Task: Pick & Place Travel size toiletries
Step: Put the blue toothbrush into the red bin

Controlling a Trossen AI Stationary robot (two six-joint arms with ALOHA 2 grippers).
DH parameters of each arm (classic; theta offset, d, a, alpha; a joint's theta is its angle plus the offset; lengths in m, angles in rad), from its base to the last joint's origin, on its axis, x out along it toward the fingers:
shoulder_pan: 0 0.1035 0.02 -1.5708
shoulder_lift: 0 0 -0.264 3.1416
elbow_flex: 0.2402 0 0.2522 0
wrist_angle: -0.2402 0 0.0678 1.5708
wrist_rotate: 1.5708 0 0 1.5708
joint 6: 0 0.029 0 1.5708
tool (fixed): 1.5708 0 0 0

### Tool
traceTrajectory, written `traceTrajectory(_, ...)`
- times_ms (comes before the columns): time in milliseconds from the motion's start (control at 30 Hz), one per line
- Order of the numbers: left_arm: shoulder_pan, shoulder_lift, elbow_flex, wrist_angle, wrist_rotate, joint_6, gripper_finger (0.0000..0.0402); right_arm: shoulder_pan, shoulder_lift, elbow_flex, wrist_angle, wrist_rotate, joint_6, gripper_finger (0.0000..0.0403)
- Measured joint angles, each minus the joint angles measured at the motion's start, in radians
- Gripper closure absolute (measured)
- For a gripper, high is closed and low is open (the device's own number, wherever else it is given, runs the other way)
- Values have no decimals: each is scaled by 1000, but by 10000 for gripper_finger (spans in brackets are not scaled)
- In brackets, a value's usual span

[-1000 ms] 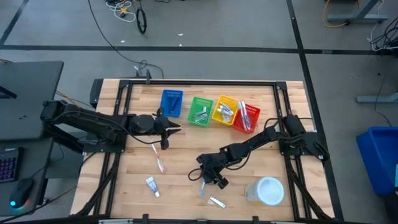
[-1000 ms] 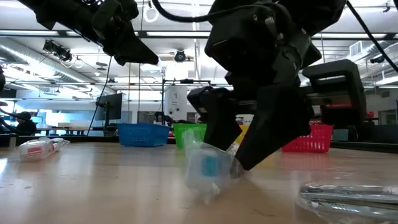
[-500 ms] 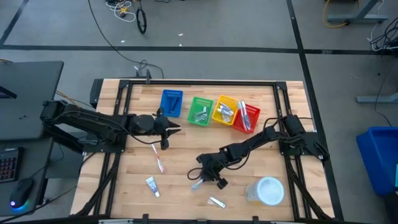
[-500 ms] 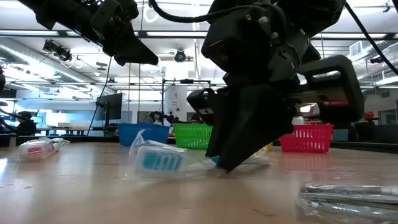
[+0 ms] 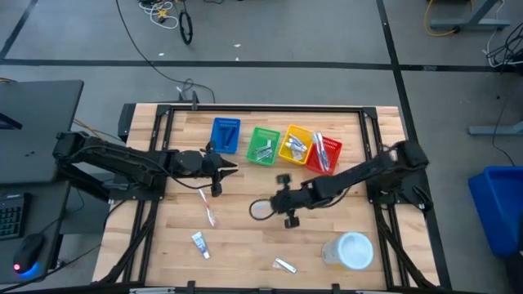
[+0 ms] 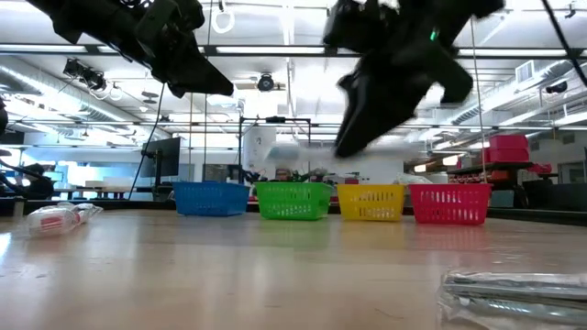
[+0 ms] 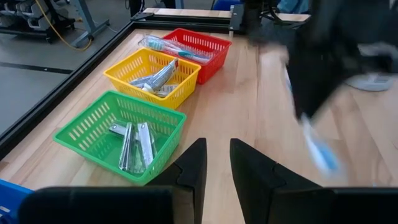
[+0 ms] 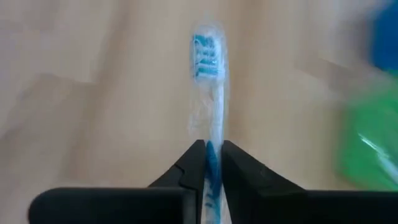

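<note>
Right gripper is pinched around the middle of a blue toothbrush in clear wrap; the bristle head sticks out forward past the fingertips. Grip sits near the middle, with the handle running on back past the fingers. Gripper is up off the wooden table, mid-table, in front of the green basket.

Basket row along the far edge: blue basket, green, yellow basket, red basket. Red holds toothbrush-like items, so judged the likely target; not certain.

Left gripper hovers near the blue basket, fingers set to a narrow gap, holding nothing visible.

Toiletries left on the table: pink toothbrush and white tube on the left arm's side, wrapped item near the front edge. Round white container stands front right.
</note>
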Motion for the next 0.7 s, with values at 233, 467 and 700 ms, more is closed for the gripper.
traceTrajectory(233,0,0,0,4,-1,-34,323,-1,-228,0,-313,356,285,355)
traceTrajectory(467,0,0,0,4,-1,-43,323,-9,-364,-20,-568,544,617,356)
traceTrajectory(700,0,0,0,4,-1,-40,323,-66,-403,-177,-599,671,958,356)
